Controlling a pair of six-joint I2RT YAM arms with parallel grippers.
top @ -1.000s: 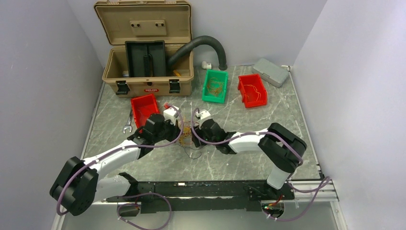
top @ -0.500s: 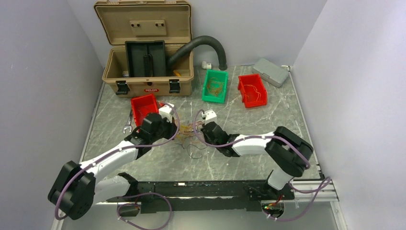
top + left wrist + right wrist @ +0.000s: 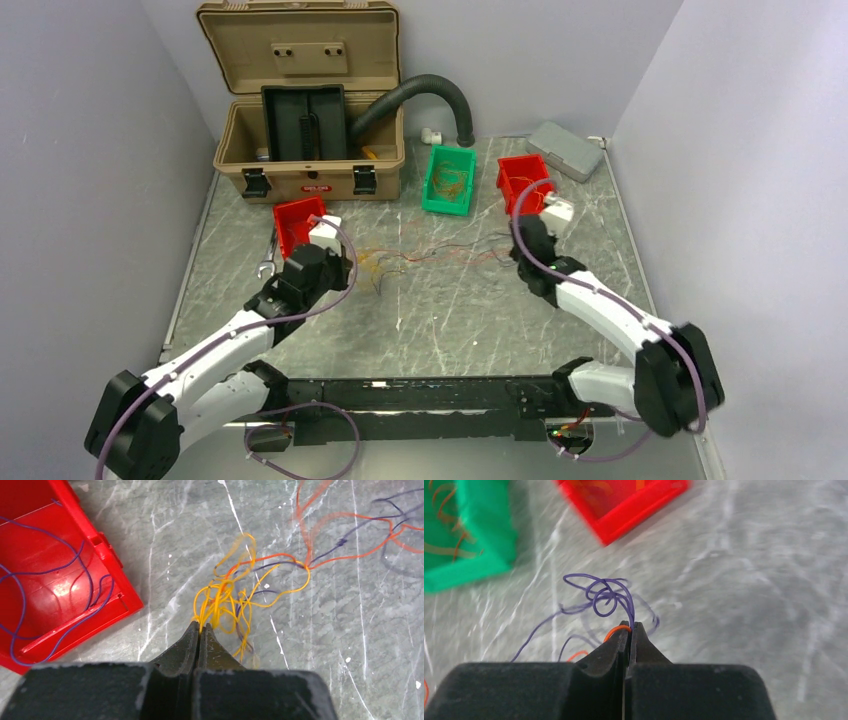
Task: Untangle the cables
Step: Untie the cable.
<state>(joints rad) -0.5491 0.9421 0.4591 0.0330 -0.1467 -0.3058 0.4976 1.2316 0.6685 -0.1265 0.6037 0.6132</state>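
Cables (image 3: 420,255) well inside table (image 3: 450,325) edges

The left arm (image 3: 215,350) reaches forward and a little inward, keeping low, and the left claw (image 3: 200,627) is squeezed tight on a few strands of the cables (image 3: 225,597). The right arm (image 3: 600,300) stretches toward the far right, and the right claw (image 3: 630,627) is pinched closed on thin strands too.

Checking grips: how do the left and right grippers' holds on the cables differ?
The left gripper pinches bunched yellow strands; the right gripper pinches purple and orange strands. The left gripper sits by the near red bin; the right gripper by the far red bin. Both are shut.
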